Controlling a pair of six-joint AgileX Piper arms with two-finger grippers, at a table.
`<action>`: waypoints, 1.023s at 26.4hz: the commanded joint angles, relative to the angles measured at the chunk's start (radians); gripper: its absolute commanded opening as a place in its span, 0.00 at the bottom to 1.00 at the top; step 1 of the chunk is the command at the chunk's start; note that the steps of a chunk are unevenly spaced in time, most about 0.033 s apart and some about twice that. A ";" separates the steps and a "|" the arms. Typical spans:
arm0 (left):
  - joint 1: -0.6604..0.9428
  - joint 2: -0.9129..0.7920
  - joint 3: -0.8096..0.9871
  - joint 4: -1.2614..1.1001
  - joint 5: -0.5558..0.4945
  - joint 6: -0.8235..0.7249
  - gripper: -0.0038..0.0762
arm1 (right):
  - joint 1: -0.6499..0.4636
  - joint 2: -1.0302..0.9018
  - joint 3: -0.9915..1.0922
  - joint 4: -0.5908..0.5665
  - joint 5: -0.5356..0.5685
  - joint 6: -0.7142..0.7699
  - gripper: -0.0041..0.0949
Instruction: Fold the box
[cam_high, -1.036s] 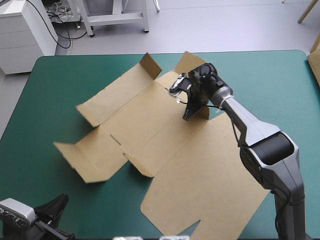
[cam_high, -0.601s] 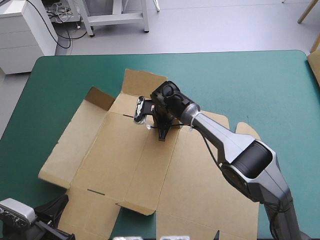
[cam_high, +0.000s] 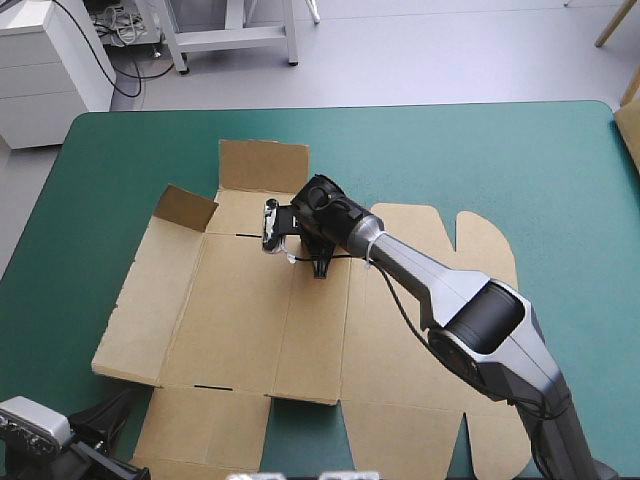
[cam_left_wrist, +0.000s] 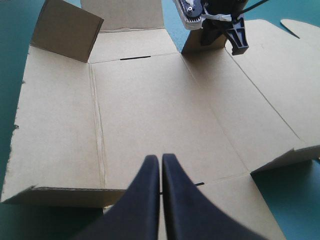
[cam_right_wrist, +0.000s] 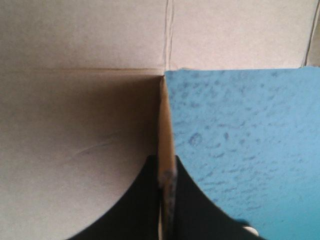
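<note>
Within the right gripper (cam_right_wrist: 166, 164) (wrist view), box (cam_right_wrist: 75, 125) flap; overhead, grip hidden.

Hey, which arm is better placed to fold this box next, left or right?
Right. The right hand is shut on an upright flap at the far edge of the box, ready to fold it. The left hand is shut, empty, by the near edge.

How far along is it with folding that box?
Barely started. The box lies mostly flat, with only a few small flaps tilted up. Right now the right hand pinches one small flap upright. The left hand is shut and holds nothing. Left: raising and tucking every wall.
</note>
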 joint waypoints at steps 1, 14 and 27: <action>-0.003 0.016 -0.022 -0.013 -0.076 -0.001 0.04 | -0.008 -0.056 -0.028 -0.053 -0.047 -0.017 0.06; -0.003 0.016 -0.022 -0.013 -0.076 -0.001 0.04 | -0.005 -0.168 -0.342 0.053 0.109 0.221 0.47; -0.003 0.016 -0.022 -0.013 -0.076 -0.001 0.04 | -0.005 -0.630 -0.051 0.131 0.107 0.543 0.03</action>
